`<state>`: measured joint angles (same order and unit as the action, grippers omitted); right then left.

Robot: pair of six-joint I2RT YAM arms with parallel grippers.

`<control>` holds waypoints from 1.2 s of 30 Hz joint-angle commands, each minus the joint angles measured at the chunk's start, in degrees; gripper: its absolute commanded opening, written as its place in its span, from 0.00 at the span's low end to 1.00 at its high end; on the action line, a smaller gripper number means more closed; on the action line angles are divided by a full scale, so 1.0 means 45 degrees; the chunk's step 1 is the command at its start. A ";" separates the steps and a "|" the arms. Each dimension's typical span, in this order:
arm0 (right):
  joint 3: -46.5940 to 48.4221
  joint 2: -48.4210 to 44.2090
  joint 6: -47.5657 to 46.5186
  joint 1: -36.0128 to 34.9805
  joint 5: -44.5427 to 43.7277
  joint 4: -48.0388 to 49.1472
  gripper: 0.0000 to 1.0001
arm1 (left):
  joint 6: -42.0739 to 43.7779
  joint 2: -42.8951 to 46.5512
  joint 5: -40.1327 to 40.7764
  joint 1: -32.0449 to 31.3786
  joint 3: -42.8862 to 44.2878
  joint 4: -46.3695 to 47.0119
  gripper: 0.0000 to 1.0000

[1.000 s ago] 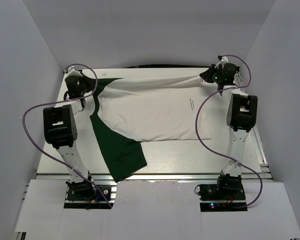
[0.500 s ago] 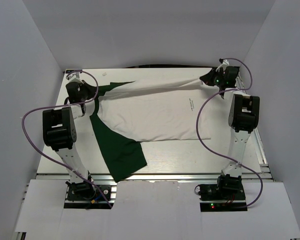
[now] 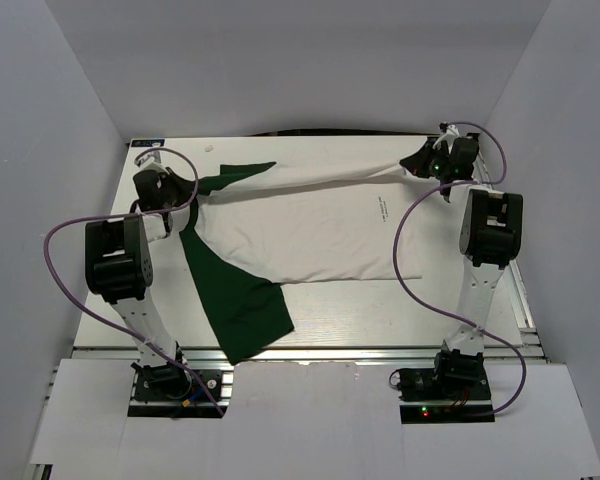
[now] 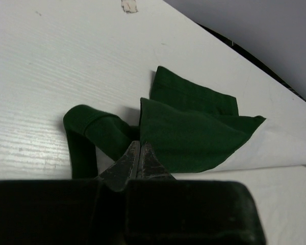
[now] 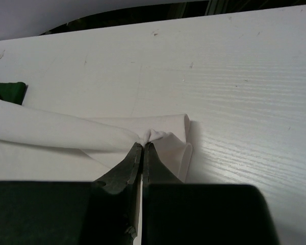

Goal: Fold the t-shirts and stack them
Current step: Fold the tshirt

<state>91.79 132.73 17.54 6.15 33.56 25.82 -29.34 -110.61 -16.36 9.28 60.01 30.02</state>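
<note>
1. I see the t-shirt (image 3: pixel 310 225), white with dark green sleeves, spread across the table (image 3: pixel 380 310)
2. My left gripper (image 4: pixel 139 146) is clamped on a green sleeve fold near the table's far left corner
3. My right gripper (image 5: pixel 143 146) is pinched on bunched white cloth near the table's far right corner
4. One green sleeve trails toward the table's near edge

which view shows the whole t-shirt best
The top view: the whole t-shirt shows there, white body and green sleeves. The left wrist view shows only folded green fabric; the right wrist view only a bunched white edge and a bit of green.
</note>
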 commanded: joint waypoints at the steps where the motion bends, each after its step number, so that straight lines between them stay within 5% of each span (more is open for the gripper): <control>1: -0.0318 -0.0920 -0.0206 0.0215 0.0100 0.0355 0.00 | 0.0173 0.1200 -0.0017 0.0145 -0.0307 0.0165 0.00; 36: -0.1100 -0.1330 -0.1242 0.0430 -0.0153 -0.1480 0.00 | 0.0700 0.1884 0.0159 0.0126 -0.1773 -0.0518 0.00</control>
<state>86.35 130.21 13.61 7.16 33.61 19.62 -27.53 -105.01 -16.58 9.28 52.84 28.42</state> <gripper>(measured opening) 0.012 0.017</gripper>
